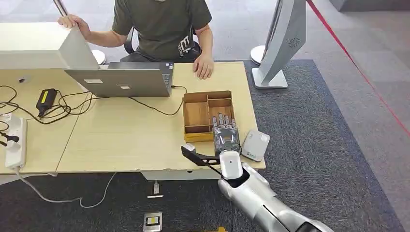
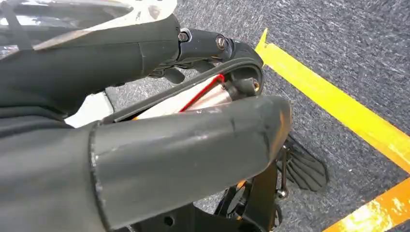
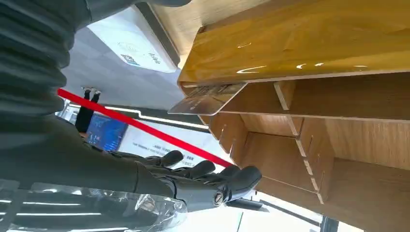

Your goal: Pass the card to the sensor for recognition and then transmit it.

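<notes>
My right hand (image 1: 225,133) hovers flat, fingers stretched out and holding nothing, over the near right corner of the wooden divided tray (image 1: 185,116). In the right wrist view a card (image 3: 208,99) leans out of a tray compartment (image 3: 309,29), a gap away from my fingers (image 3: 208,176). The white sensor box (image 1: 255,145) lies on the table just right of the hand, near the front edge; it is also in the right wrist view (image 3: 130,41). My left hand (image 2: 183,150) hangs down over the carpet with nothing in it.
A person (image 1: 164,29) sits behind the table with one hand (image 1: 204,67) on it, beside a grey laptop (image 1: 121,79). Cables and a power strip (image 1: 14,142) lie at the left. A white stand (image 1: 283,43) rises from the carpet at the right.
</notes>
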Controlling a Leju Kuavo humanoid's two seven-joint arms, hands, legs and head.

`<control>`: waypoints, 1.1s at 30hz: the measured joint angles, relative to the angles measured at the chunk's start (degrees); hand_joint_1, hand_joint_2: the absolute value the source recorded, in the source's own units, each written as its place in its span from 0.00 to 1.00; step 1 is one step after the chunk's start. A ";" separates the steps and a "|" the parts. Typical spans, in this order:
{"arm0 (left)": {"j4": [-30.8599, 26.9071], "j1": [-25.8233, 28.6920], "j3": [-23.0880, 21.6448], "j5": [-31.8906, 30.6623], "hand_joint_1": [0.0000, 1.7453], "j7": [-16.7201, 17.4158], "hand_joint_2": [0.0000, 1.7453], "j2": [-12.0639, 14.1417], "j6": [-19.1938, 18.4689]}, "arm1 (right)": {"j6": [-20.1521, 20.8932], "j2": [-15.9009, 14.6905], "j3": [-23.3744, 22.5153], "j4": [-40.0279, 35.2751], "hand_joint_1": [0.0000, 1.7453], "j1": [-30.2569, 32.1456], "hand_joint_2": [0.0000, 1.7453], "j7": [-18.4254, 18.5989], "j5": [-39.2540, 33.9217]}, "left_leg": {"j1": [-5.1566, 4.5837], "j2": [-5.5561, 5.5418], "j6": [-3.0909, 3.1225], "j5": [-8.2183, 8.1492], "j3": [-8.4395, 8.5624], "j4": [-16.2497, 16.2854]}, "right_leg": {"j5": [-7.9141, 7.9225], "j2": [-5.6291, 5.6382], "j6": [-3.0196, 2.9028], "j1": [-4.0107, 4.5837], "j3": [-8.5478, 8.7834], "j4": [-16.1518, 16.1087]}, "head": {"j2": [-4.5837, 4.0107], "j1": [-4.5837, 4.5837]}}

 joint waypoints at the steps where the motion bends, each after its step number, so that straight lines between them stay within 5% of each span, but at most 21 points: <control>1: 0.00 0.00 0.00 0.04 0.00 0.00 0.00 -0.02 0.18 | -0.02 0.00 0.02 0.00 0.00 0.00 1.00 0.00 0.04 | 0.00 0.00 0.00 0.00 0.00 0.00 | 0.00 0.00 0.00 0.00 0.00 0.00 | 0.00 0.00; 33: 0.00 0.01 0.02 -0.13 0.00 0.50 0.00 -0.11 0.46 | 2.38 -2.12 0.24 -0.07 0.00 -1.26 1.00 1.01 -0.13 | 0.00 0.00 0.00 0.00 0.01 0.00 | 0.01 0.00 -0.01 0.00 0.01 0.00 | -0.02 0.00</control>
